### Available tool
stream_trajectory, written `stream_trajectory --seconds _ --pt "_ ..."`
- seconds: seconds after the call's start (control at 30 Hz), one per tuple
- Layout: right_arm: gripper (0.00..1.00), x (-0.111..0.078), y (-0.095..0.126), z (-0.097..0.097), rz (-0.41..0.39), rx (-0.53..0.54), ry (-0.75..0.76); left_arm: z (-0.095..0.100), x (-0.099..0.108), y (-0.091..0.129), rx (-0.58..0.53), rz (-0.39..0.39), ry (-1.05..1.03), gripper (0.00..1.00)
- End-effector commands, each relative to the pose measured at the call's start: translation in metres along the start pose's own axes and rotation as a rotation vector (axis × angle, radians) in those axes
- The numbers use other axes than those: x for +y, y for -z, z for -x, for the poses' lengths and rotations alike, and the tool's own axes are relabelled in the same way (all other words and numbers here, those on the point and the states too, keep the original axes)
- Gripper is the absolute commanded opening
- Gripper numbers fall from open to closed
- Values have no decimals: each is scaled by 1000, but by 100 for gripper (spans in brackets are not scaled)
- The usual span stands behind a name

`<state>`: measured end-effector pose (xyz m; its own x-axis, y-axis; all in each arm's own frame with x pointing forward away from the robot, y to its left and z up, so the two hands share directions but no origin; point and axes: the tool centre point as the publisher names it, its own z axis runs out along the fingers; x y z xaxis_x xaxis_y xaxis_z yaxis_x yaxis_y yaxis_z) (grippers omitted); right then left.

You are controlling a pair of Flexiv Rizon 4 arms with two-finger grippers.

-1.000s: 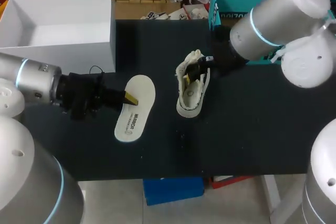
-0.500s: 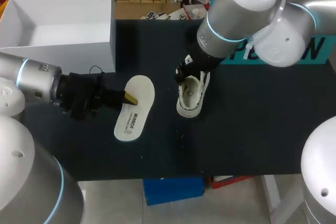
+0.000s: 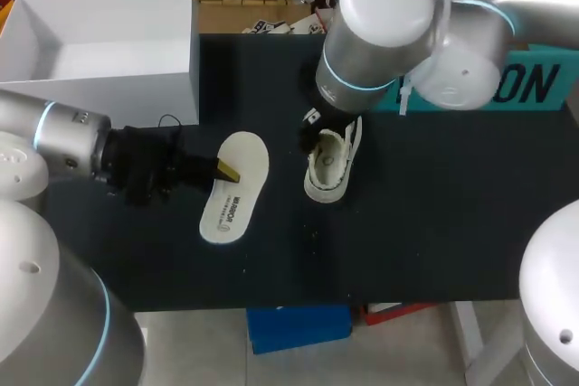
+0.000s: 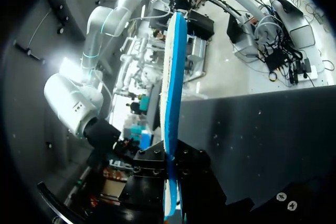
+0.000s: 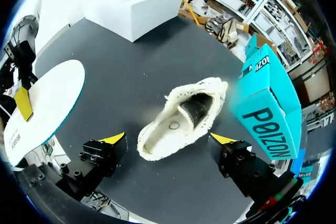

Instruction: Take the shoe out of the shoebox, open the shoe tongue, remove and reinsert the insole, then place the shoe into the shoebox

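The white insole (image 3: 233, 189) is gripped near one end by my left gripper (image 3: 224, 169), which is shut on it well above the table. In the left wrist view the insole (image 4: 172, 93) shows edge-on, blue beneath and white on top, clamped in the gripper (image 4: 171, 192). The cream shoe (image 3: 330, 164) stands upright on the black table (image 3: 434, 223), to the right of the insole. My right gripper (image 5: 168, 139) hangs open above the shoe (image 5: 181, 121), a yellow fingertip (image 5: 113, 139) on either side, touching nothing. The white shoebox (image 3: 99, 42) is at the back left.
A teal box (image 3: 520, 88) stands at the back right, close behind the shoe and partly hidden by my right arm (image 3: 380, 33). In the right wrist view the teal box (image 5: 268, 98) lies just beyond the shoe's toe end.
My right arm has swung left from the back right and now stands over the shoe, its gripper still open. The left arm and the insole have stayed put.
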<state>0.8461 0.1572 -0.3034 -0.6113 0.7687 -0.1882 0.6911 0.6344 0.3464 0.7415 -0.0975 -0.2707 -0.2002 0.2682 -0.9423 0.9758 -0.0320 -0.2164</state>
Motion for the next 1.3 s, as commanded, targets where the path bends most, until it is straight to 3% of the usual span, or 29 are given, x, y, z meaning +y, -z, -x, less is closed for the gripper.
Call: stream_trajectory --seconds 0.03,0.27,0.53,1.0,1.3 --pt "100 4 -15 -7 1 -57 22 -1 3 -1 8 2 2 0" --pt "100 1 -33 -7 54 -102 80 -1 6 -3 22 5 0 0" --pt "100 -4 -49 -7 55 -121 135 1 11 -8 35 11 -2 0" --pt "100 -6 -72 17 30 -167 185 1 24 -22 47 12 -11 0" --pt "97 5 -83 28 27 -177 206 1 32 -26 49 15 -11 0"
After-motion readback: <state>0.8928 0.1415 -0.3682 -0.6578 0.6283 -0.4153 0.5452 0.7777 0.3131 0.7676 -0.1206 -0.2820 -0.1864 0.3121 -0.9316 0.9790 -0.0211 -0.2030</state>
